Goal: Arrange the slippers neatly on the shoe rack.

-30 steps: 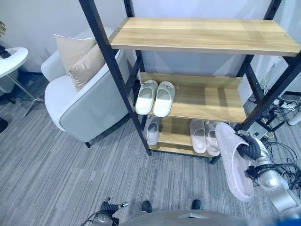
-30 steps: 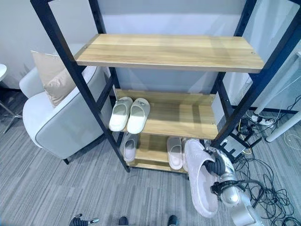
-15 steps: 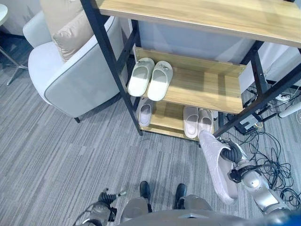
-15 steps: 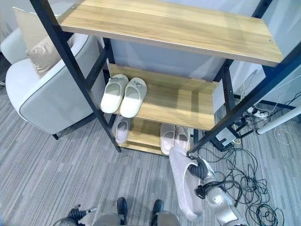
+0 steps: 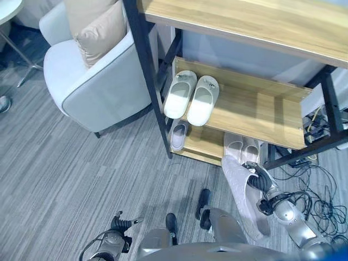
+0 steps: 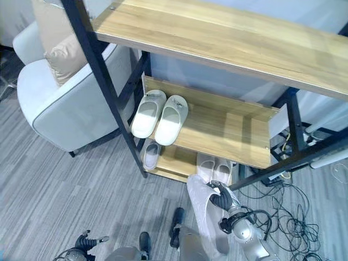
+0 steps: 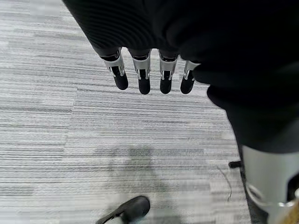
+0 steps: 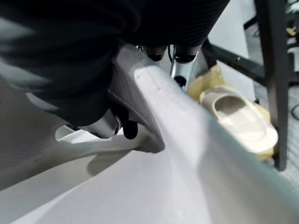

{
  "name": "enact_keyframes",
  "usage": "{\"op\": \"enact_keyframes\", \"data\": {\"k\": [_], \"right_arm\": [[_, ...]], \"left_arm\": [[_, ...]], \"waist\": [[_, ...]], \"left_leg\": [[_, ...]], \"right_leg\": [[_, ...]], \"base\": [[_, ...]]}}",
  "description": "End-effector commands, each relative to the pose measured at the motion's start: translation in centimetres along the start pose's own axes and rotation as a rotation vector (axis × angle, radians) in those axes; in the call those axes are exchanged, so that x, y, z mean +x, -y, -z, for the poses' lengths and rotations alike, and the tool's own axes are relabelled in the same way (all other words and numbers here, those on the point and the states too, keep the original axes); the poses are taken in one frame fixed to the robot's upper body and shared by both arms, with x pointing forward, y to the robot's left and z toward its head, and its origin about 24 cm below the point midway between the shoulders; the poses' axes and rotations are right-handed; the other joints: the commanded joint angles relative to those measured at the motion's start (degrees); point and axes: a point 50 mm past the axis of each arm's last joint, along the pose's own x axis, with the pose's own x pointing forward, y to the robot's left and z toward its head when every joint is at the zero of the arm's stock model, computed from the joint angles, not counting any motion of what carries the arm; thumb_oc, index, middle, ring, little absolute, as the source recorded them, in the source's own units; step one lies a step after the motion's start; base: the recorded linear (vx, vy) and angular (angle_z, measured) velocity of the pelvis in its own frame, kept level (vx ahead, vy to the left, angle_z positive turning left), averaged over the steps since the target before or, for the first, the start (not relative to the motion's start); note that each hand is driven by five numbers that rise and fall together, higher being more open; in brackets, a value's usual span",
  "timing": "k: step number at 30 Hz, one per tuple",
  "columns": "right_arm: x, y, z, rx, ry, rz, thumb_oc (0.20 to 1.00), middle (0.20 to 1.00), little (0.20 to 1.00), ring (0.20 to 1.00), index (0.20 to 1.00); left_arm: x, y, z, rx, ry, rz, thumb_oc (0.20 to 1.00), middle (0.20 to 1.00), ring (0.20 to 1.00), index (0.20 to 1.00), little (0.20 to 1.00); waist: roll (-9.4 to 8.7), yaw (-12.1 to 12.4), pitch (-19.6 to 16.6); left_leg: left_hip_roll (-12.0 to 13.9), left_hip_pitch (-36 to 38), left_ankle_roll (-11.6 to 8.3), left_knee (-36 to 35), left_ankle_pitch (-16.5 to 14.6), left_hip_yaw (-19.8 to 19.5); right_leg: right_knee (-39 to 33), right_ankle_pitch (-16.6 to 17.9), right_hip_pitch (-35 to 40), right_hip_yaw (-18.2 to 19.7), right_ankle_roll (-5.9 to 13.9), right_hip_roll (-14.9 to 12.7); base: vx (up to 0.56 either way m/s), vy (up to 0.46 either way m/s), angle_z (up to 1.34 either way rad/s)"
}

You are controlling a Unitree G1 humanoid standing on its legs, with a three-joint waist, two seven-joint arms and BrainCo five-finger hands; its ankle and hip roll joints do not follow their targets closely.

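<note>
a pale pink slipper [image 5: 243, 196] is held in the right hand [image 5: 260, 186], in front of the lower right corner of the shoe rack [image 5: 247, 111] and above the grey carpet [image 5: 60, 163]. in the right wrist view the fingers [image 8: 180, 60] are curled over the slipper's edge and the thumb is tucked under its strap, so the slipper is pinched between them; the fingertips themselves are hidden behind the foam. the slipper's lower end is just clear of the robot's own body.

on the middle shelf [image 5: 255, 109] a pair of white slippers [image 5: 191, 99] is set side by side at the left end. on the bottom shelf a single grey slipper [image 5: 178, 135] lies at the left, and a pale pair [image 5: 242, 147] lies at the right (its front part is covered by the held slipper and the shelf above). the rack's top shelf [image 6: 228, 41] is cut off by the frame edge.

the left hand [image 7: 149, 70] hangs low over the carpet with its fingers straight and relaxed, touching nothing. an armchair [image 5: 92, 87] with a beige cushion [image 5: 100, 32] stands left of the rack.
</note>
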Motion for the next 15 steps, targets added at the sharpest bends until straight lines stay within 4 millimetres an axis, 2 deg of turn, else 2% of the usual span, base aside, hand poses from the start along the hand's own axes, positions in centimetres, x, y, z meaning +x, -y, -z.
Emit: {"op": "enact_keyframes", "data": {"k": [1, 3, 4, 5, 6, 8, 9, 10, 11, 15], "right_arm": [[0.7, 2.3, -2.8, 0.058, 0.164, 0.085, 0.2, 0.2, 0.2, 0.2, 0.2], [0.9, 2.2, -2.9, 0.048, 0.169, 0.078, 0.2, 0.2, 0.2, 0.2, 0.2], [1.1, 2.1, -3.3, 0.04, 0.186, 0.061, 0.2, 0.2, 0.2, 0.2, 0.2], [1.1, 2.1, -3.3, 0.04, 0.187, 0.06, 0.2, 0.2, 0.2, 0.2, 0.2], [1.3, 2.0, -3.6, 0.039, 0.2, 0.06, 0.2, 0.2, 0.2, 0.2, 0.2], [1.4, 2.0, -3.6, 0.038, 0.202, 0.068, 0.2, 0.2, 0.2, 0.2, 0.2], [1.0, 1.4, -3.4, 0.054, 0.194, 0.044, 0.2, 0.2, 0.2, 0.2, 0.2], [0.9, 1.4, -3.5, 0.047, 0.2, 0.039, 0.2, 0.2, 0.2, 0.2, 0.2], [0.8, 1.1, -3.5, 0.052, 0.199, 0.021, 0.2, 0.2, 0.2, 0.2, 0.2], [1.3, 0.5, -3.8, 0.074, 0.199, 0.002, 0.2, 0.2, 0.2, 0.2, 0.2]], "left_arm": [[0.2, -0.3, -0.9, 0.014, 0.043, -0.015, 1.0, 1.0, 1.0, 1.0, 1.0], [0.3, -0.2, -1.4, 0.006, 0.06, -0.013, 1.0, 1.0, 1.0, 1.0, 1.0], [0.3, -0.2, -1.7, -0.003, 0.072, -0.019, 1.0, 1.0, 1.0, 1.0, 1.0], [0.3, -0.2, -1.7, -0.003, 0.072, -0.019, 1.0, 1.0, 1.0, 1.0, 1.0], [0.3, -0.6, -1.6, 0.005, 0.071, -0.038, 1.0, 1.0, 1.0, 1.0, 1.0], [0.4, -1.2, -1.6, 0.022, 0.071, -0.054, 1.0, 1.0, 1.0, 1.0, 1.0], [0.4, -1.1, -1.0, 0.034, 0.047, -0.042, 1.0, 1.0, 1.0, 1.0, 1.0], [0.5, -1.4, -1.1, 0.046, 0.047, -0.053, 1.0, 1.0, 1.0, 1.0, 1.0], [0.6, -1.6, -1.2, 0.063, 0.053, -0.053, 1.0, 1.0, 1.0, 1.0, 1.0], [0.8, -2.6, -2.0, 0.066, 0.073, -0.088, 1.0, 1.0, 1.0, 1.0, 1.0]], "waist": [[-1.97, -0.3, 0.5], [-1.75, 0.2, 1.0], [-2.25, 0.7, 1.5], [-2.27, 0.7, 1.5], [-3.12, 1.9, 1.8], [-2.94, 2.9, 2.2], [-1.88, 2.4, 1.0], [-1.76, 2.1, 1.1], [-1.98, 1.5, 1.2], [-2.9, 1.4, 1.6]], "left_leg": [[3.3, -9.5, -4.18, 13.4, -2.5, -2.9], [5.4, -11.7, -4.67, 17.9, -2.0, -2.9], [8.4, -13.8, -4.72, 16.9, -1.3, -3.0], [8.4, -13.8, -4.73, 16.9, -1.3, -3.0], [11.3, -15.0, -5.54, 12.3, 2.3, -4.6], [13.6, -15.2, -6.41, 5.8, 7.0, -6.6], [13.8, -12.2, -7.03, -0.4, 7.9, -7.1], [13.1, -13.0, -7.08, 0.7, 8.7, -7.8], [11.9, -13.0, -6.71, 1.4, 7.9, -7.3], [9.7, -14.6, -5.64, 3.7, 6.4, -6.3]], "right_leg": [[-0.1, -5.8, 6.7, 1.3, 4.97, -2.3], [0.3, -7.3, 7.2, 0.6, 3.93, -1.4], [0.7, -8.3, 7.9, 0.5, 4.02, -1.4], [0.7, -8.3, 7.8, 0.5, 4.01, -1.4], [0.8, -8.6, 8.3, 0.6, 4.66, -1.4], [1.1, -9.8, 8.9, 0.5, 4.88, -1.2], [3.3, -10.8, 8.9, 1.0, 5.24, -1.3], [4.8, -10.6, 8.3, 0.9, 5.24, -2.3], [7.1, -10.3, 6.8, 1.9, 5.28, -3.7], [7.9, -9.1, 4.6, 3.2, 6.11, -5.4]], "base": [[-0.05, -0.119, 0.47], [0.0, -0.077, 0.35], [0.02, -0.034, 0.07], [0.07, 0.033, 0.02], [0.09, 0.072, -0.03], [0.16, 0.183, -0.22], [0.17, 0.302, -0.28], [0.18, 0.42, -0.31], [0.05, 0.287, -0.22], [0.02, 0.178, -0.11]]}}
